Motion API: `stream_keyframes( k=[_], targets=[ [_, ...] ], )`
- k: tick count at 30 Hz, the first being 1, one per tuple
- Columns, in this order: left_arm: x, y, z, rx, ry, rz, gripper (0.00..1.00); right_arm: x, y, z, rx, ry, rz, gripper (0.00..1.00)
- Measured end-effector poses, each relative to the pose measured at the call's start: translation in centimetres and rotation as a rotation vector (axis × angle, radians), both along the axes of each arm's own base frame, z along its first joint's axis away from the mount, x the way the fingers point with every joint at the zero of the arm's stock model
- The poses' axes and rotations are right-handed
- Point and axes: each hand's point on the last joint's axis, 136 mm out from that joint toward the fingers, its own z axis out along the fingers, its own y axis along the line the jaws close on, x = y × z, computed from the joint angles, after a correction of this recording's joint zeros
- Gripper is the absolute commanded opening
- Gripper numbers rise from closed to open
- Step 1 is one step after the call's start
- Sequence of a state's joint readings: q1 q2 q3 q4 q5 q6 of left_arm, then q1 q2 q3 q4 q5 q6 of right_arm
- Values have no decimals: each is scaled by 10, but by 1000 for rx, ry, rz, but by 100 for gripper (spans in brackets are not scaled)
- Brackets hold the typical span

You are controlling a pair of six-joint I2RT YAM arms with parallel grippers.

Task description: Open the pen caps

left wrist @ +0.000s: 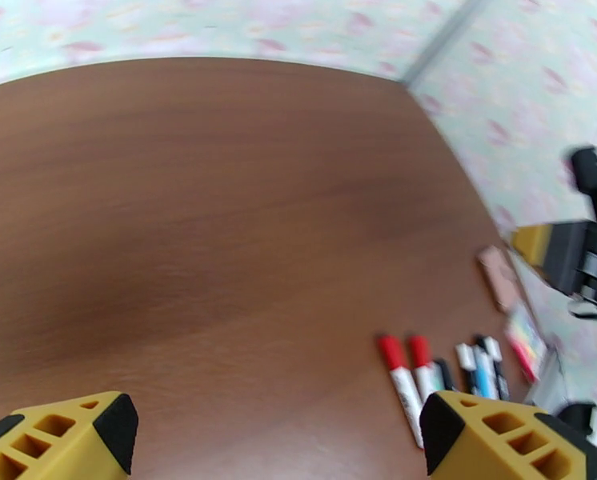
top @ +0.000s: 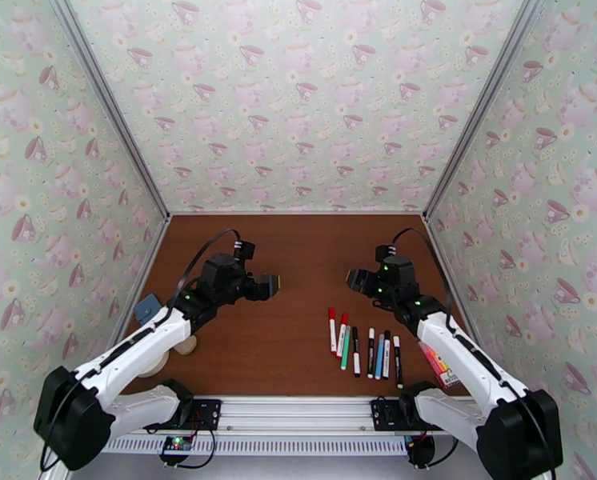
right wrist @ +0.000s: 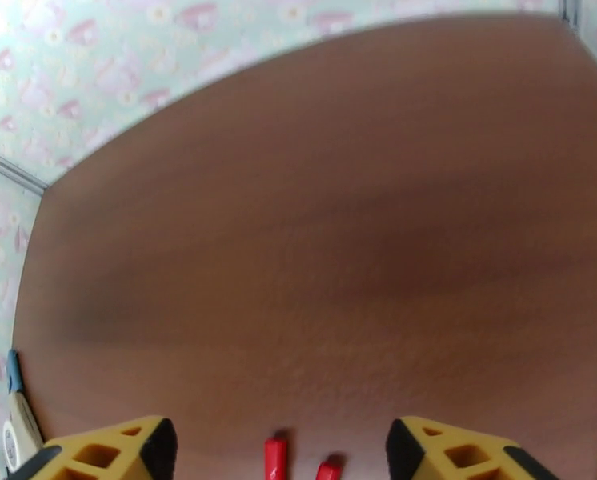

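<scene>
Over table (top: 282,258), both fingers (left wrist: 66,442) wide, empty

High rear overview, wrist cameras share pens (top: 370,352)

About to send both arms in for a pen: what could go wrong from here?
1. The pens lie packed side by side; an open claw descending may catch two or scatter neighbours.
2. They lie just right of centre, so the left claw could clash with the right claw.
3. The highlighter pack lies beside the right forearm and might get swept.
</scene>
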State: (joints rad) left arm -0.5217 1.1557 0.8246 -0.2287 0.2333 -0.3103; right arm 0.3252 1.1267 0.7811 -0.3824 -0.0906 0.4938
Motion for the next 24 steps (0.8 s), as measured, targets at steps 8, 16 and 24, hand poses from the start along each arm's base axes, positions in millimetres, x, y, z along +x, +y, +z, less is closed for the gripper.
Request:
stream_keyframes(
  k=[8, 16, 24],
  targets=[
    [-20, -1, -11, -19, 53, -53, 100, -11, 36, -27, -59, 182, 86, 51],
    [-29, -1, -23, -59, 89, -51, 100, -18, 54, -73, -167, 345, 128, 43],
    [-28, -2, -25, -67, 84, -48, 100, -22, 63, -105, -253, 441, 145, 38]
  ],
)
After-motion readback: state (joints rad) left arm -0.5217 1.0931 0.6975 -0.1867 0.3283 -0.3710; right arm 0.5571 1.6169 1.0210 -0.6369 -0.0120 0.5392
